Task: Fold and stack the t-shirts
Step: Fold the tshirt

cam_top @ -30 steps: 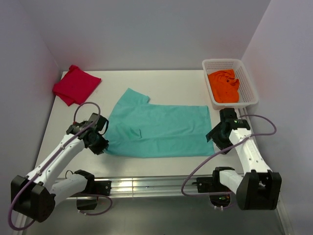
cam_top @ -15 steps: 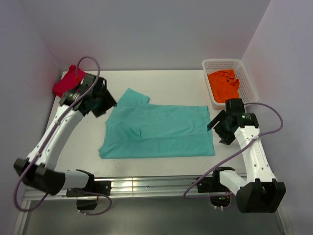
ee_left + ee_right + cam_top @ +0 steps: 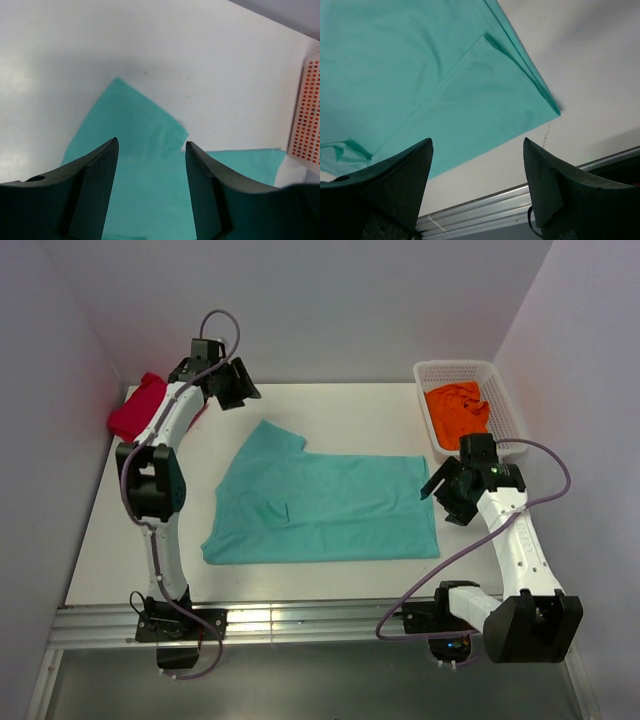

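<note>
The teal-green t-shirt (image 3: 320,505) lies flat, folded into a long rectangle with one sleeve (image 3: 272,437) sticking out at the back left. A crimson-red t-shirt (image 3: 132,412) lies folded at the far left corner, partly behind my left arm. An orange t-shirt (image 3: 458,412) lies crumpled in the basket. My left gripper (image 3: 243,392) hangs high over the back of the table, open and empty; in its wrist view the gripper (image 3: 151,141) frames the teal sleeve (image 3: 135,130). My right gripper (image 3: 440,498) is open and empty just off the teal t-shirt's right edge, above its near corner (image 3: 540,102).
A white mesh basket (image 3: 470,367) stands at the back right; its side (image 3: 306,120) shows at the right edge of the left wrist view. The metal rail (image 3: 495,205) runs along the table's near edge. Walls close in on the left, back and right.
My left arm has let go of the teal t-shirt's near left edge, opened, and swung up and back to the far left. My right gripper has drawn slightly back from the right edge.
</note>
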You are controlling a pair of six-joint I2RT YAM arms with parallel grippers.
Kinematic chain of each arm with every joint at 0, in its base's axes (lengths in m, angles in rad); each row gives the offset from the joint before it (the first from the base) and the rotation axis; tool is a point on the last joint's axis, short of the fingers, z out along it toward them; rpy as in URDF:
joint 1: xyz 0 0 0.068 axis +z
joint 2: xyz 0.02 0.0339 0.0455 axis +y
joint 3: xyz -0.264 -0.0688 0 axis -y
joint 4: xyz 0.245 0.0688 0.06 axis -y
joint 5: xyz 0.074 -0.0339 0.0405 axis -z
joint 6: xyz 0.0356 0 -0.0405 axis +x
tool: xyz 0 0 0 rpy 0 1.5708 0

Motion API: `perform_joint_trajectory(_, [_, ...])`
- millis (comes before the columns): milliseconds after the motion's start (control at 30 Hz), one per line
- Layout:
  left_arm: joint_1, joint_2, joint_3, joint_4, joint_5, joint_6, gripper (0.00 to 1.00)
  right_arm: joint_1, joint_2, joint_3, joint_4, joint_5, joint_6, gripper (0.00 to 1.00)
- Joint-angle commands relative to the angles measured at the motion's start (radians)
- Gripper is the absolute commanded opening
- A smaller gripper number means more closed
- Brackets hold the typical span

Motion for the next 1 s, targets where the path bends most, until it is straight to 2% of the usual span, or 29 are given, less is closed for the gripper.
perform_joint_trajectory(0, [0.033,0.154,0.147,0.119,0.250,0.051,0.61,0.002,-0.008,-0.005,0.008,0.025,-0.003,0.79])
perform_joint_trajectory(33, [0.040,0.188,0.188,0.162,0.318,0.031,0.61,0.002,0.009,0.003,-0.008,0.048,-0.003,0.79])
perform_joint_trajectory(100, [0.062,0.284,0.247,0.184,0.357,0.019,0.61,0.002,0.025,0.028,-0.039,0.076,-0.001,0.79])
perform_joint_trajectory(300, [0.088,0.429,0.298,0.262,0.457,0.010,0.60,0.001,0.057,0.041,-0.071,0.113,0.020,0.79])
perform_joint_trajectory(533, [0.100,0.474,0.287,0.270,0.454,0.045,0.60,0.002,0.097,0.066,-0.083,0.122,0.034,0.78])
perform_joint_trajectory(833, [0.076,0.429,0.160,0.217,0.453,0.192,0.59,0.002,0.184,0.117,-0.063,0.113,0.029,0.78])
perform_joint_trajectory(967, [0.073,0.418,0.114,0.233,0.430,0.197,0.59,0.002,0.206,0.143,-0.057,0.108,0.023,0.78])
